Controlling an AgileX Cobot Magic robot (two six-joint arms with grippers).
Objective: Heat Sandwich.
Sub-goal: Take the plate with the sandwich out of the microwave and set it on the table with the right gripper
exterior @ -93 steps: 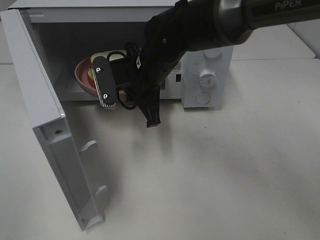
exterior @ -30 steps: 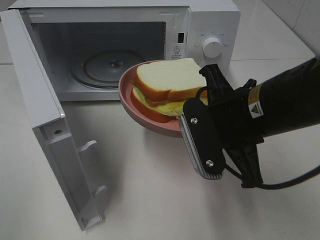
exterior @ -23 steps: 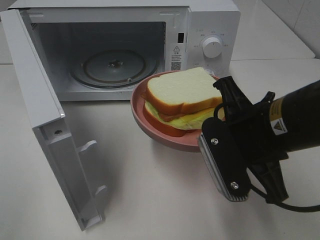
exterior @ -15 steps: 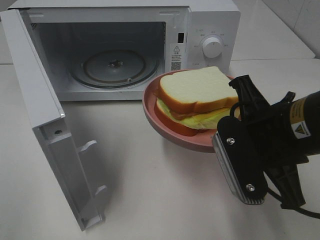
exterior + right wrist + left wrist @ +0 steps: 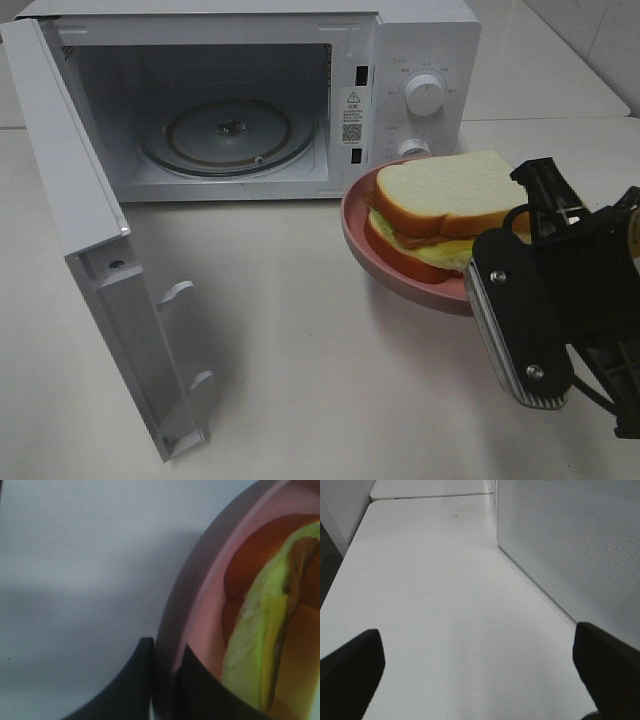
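The sandwich (image 5: 445,200) sat on a pink plate (image 5: 375,250) held out in front of the microwave's control panel (image 5: 425,95), to the right of the open cavity. Top bread slice tan-crusted and pale, green and yellow filling showing along the lower edge; in the right wrist view the filling lay just inside the plate wall. Right gripper (image 5: 162,680) was pinching the plate's rim (image 5: 192,595), one finger (image 5: 135,680) outside the wall and the other inside, nearly pressed together on it. Whether the plate touched the worktop (image 5: 330,380) could not be told. Microwave (image 5: 250,90) door (image 5: 95,260) stood wide open toward the left, glass turntable (image 5: 228,135) bare inside. Dial (image 5: 425,92) on the panel, second knob partly hidden behind the plate. Left gripper (image 5: 480,667) showed spread wide in its wrist view, both fingers at the frame edges, holding nothing, over the white worktop beside the outer face of the microwave's open door.
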